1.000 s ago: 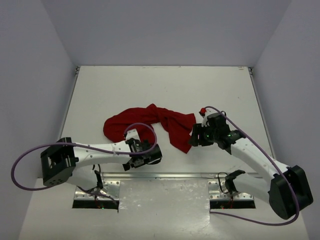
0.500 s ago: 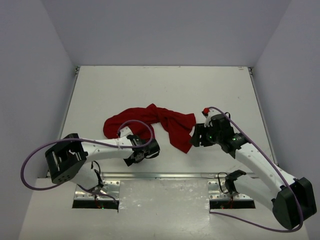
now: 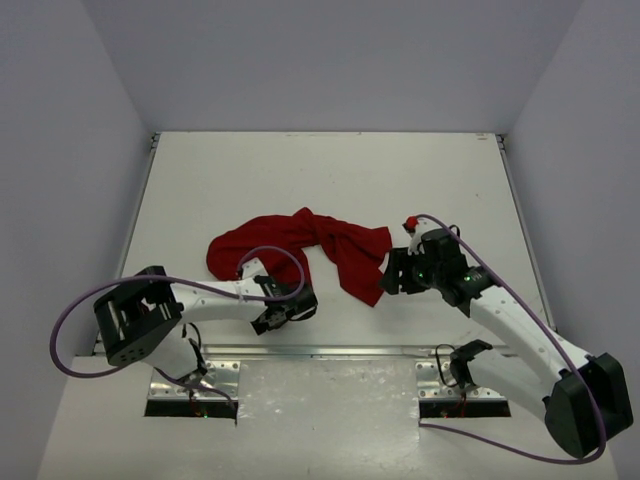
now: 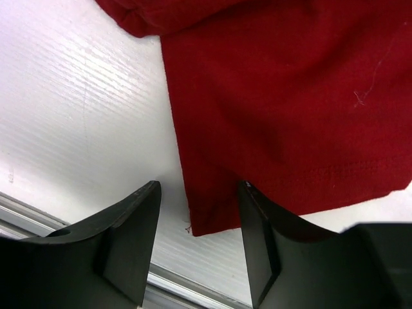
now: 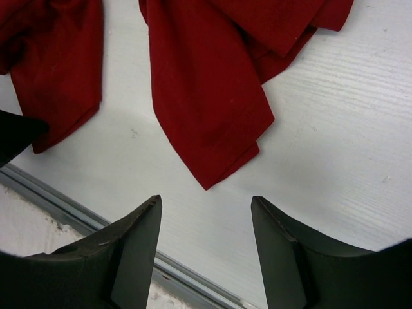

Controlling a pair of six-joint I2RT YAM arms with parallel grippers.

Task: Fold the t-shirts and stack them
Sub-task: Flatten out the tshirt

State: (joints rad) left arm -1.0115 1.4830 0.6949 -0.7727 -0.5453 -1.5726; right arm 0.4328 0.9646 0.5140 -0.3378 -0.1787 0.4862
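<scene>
One dark red t-shirt (image 3: 320,240) lies crumpled in a curved band across the middle of the white table (image 3: 300,170). My left gripper (image 3: 283,312) is low at its near left end, open. In the left wrist view a hemmed corner of the shirt (image 4: 212,206) lies flat between the fingers (image 4: 132,238), ungripped. My right gripper (image 3: 390,278) is open at the shirt's near right end. In the right wrist view a pointed folded corner of the shirt (image 5: 209,129) ends just ahead of the open gripper (image 5: 206,203), apart from it.
A metal rail (image 3: 320,352) runs along the table's near edge, close below both grippers; it shows in the left wrist view (image 4: 26,212) and the right wrist view (image 5: 58,203). Grey walls enclose the table on three sides.
The left arm has moved a little and its gripper has shifted slightly left. The right gripper has barely moved. The shirt has not moved.
</scene>
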